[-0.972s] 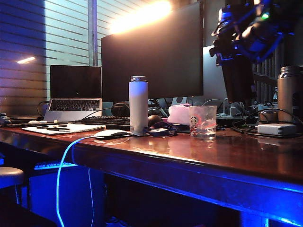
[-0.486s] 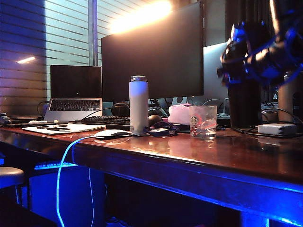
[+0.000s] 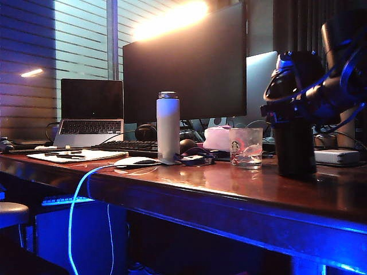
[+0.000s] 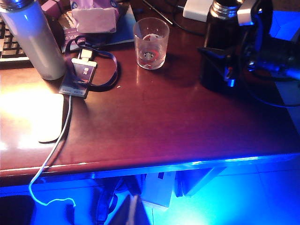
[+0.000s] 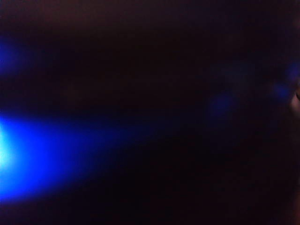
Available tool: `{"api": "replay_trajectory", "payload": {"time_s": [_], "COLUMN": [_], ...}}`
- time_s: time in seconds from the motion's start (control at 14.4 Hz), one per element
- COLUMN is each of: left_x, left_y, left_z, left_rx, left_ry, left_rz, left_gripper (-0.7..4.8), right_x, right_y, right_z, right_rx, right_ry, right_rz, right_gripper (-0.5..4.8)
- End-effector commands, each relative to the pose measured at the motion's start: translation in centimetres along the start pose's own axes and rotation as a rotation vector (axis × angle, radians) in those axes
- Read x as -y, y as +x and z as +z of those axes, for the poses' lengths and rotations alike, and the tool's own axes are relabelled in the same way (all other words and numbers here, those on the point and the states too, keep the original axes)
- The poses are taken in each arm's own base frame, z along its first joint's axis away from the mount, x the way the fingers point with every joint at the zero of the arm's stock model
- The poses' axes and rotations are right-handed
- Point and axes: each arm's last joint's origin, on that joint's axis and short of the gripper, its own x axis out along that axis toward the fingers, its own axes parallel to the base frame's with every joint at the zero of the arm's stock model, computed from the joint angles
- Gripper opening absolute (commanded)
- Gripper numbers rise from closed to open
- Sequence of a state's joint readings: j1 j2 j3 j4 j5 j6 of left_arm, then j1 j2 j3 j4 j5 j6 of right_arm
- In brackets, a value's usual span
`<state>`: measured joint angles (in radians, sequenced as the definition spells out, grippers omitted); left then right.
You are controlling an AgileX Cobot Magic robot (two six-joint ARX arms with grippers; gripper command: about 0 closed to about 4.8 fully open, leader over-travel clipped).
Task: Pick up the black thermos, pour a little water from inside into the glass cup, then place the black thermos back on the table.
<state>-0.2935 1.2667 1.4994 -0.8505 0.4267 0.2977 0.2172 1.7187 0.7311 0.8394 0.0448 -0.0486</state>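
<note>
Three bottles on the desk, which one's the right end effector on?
The black thermos, upright on the table right of the glass cup. The right end effector clamps it; the white bottle stands free.

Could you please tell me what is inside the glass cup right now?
The glass cup looks nearly empty; only its green logo and pale reflections show through. Whether a little clear water lies at the bottom cannot be told.

The front strip of the worktop [image 4: 154, 136] lies bare from the white mouse [image 4: 50, 117] across to the right end. Behind it stand a white bottle [image 3: 168, 126], a lanyard badge [image 4: 79, 79], the glass cup [image 3: 246, 147] and the black thermos [image 3: 294, 150], upright near the right end with the right end effector [image 3: 287, 109] around it. Open passage lies between cup and thermos. The left end effector is visible only by its closed fingertips.
</note>
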Motion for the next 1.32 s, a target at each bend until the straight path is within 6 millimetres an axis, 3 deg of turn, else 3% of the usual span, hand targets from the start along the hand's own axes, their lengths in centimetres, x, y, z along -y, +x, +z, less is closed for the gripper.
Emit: {"api": "replay_trajectory", "payload": {"time_s": [0.07, 0.14, 0.21, 0.49, 1.32], "left_x": [0.1, 0.1, 0.1, 0.1, 0.1], "left_y": [-0.2, -0.2, -0.2, -0.2, -0.2], "left_z": [0.2, 0.2, 0.2, 0.1, 0.1], "left_rx": [0.014, 0.015, 0.015, 0.008, 0.008], "left_ry": [0.007, 0.007, 0.007, 0.004, 0.003], "left_rz": [-0.003, -0.003, -0.003, -0.005, -0.005], "left_gripper": [-0.03, -0.03, -0.03, -0.03, -0.03], "right_x": [-0.1, -0.1, -0.1, -0.1, 0.4], "right_y": [0.2, 0.2, 0.2, -0.1, -5.8], "right_z": [0.0, 0.1, 0.2, 0.6, 7.6], "right_rx": [0.028, 0.045, 0.046, 0.05, 0.101], "right_ry": [0.004, 0.004, 0.004, 0.004, -0.032], "right_rz": [0.047, 0.046, 0.046, 0.047, 0.064], "right_gripper": [3.03, 4.58, 4.79, 4.79, 4.79]}}
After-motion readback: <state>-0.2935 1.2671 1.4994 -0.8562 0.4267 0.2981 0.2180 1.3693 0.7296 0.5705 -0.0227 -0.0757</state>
